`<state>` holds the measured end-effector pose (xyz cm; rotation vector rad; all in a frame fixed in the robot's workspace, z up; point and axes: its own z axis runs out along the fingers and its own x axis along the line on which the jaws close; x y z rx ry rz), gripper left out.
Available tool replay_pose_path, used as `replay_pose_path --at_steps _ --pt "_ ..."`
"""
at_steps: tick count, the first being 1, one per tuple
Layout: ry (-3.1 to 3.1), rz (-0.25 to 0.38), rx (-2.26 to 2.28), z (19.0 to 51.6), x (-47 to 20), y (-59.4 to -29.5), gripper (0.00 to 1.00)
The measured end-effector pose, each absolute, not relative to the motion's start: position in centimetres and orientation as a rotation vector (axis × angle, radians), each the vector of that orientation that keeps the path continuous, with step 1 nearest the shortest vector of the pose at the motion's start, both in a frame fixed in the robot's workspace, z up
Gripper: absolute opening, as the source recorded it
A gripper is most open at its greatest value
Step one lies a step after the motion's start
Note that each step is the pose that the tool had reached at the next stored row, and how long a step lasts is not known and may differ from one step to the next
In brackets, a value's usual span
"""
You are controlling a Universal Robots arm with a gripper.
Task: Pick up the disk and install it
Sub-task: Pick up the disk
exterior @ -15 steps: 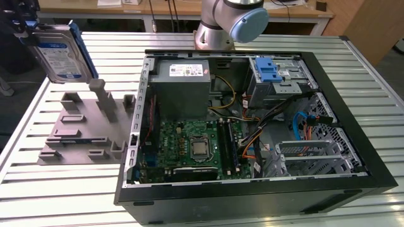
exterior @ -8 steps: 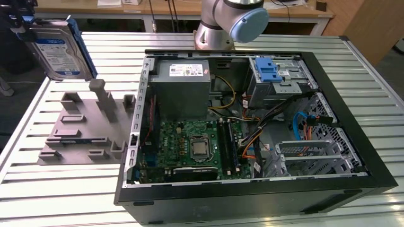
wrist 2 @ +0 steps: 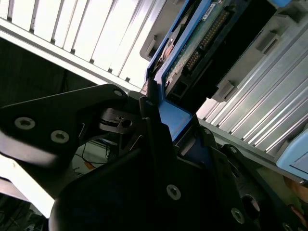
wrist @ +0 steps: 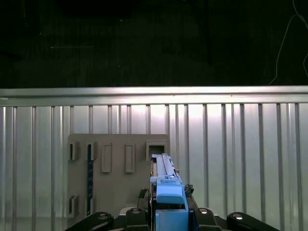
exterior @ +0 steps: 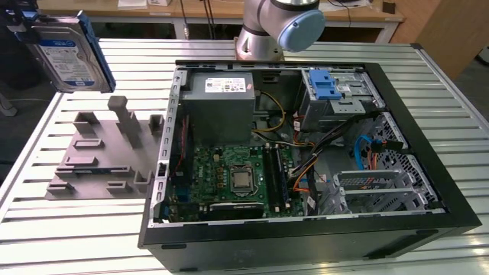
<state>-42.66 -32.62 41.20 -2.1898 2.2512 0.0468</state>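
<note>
The disk, a silver-grey drive with a blue-and-white label and blue carrier rails, hangs in the air above the table's far corner on the exterior view's left. My gripper is shut on its upper end. In the first wrist view the disk shows edge-on between my fingers, high above the grey fixture plate. The second wrist view shows the disk's green circuit-board side and a blue rail clamped in my gripper.
An open black computer case lies on the slatted metal table. Its drive cage carries a bright blue latch. The grey fixture plate with upright posts sits beside the case. The arm's base stands behind the case.
</note>
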Motion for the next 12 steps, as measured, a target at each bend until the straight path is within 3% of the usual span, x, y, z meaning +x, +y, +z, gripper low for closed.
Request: replay_pose_path --at_steps 12 --pt "2.251 0.046 -2.190 43.1 -42.7 -32.4 0.36"
